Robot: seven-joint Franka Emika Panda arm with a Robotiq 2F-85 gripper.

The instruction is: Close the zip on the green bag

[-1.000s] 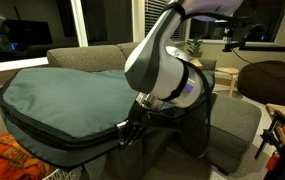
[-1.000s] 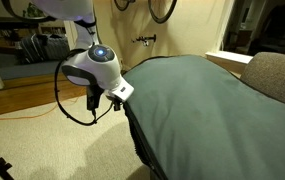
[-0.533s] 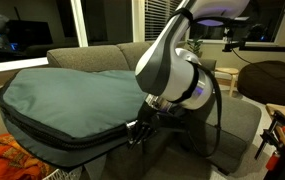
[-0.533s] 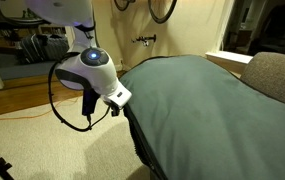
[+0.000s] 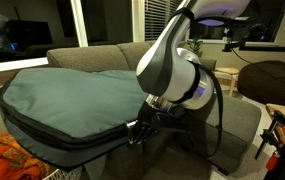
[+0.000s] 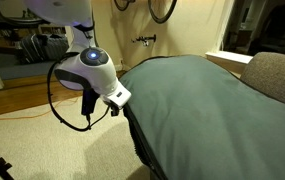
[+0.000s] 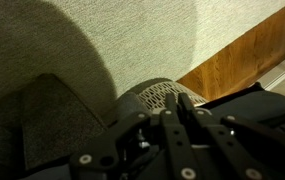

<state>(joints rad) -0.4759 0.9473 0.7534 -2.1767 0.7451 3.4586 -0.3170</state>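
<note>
The green bag (image 5: 72, 100) is a very large flat teal bag with black trim lying across a grey sofa; it also shows in an exterior view (image 6: 202, 100). The zip (image 5: 62, 138) runs as a dark line along its black side edge, seen in both exterior views (image 6: 142, 140). My gripper (image 5: 134, 130) is at that edge, partway along the bag's side (image 6: 119, 101). In the wrist view its fingers (image 7: 174, 103) are pressed together against the bag's dark trim (image 7: 272, 110). The zip pull itself is hidden between them.
The grey sofa (image 5: 82, 55) lies under the bag, and its arm shows at the right (image 6: 277, 75). An orange cloth (image 5: 12, 160) lies at the lower left. Beige carpet (image 6: 62, 150) and wood floor (image 6: 12, 100) lie beside the bag. A cable (image 6: 67, 112) loops under my wrist.
My gripper slid a short way along the bag's zip edge between one second and half a second ago. Since then nothing has visibly moved.
</note>
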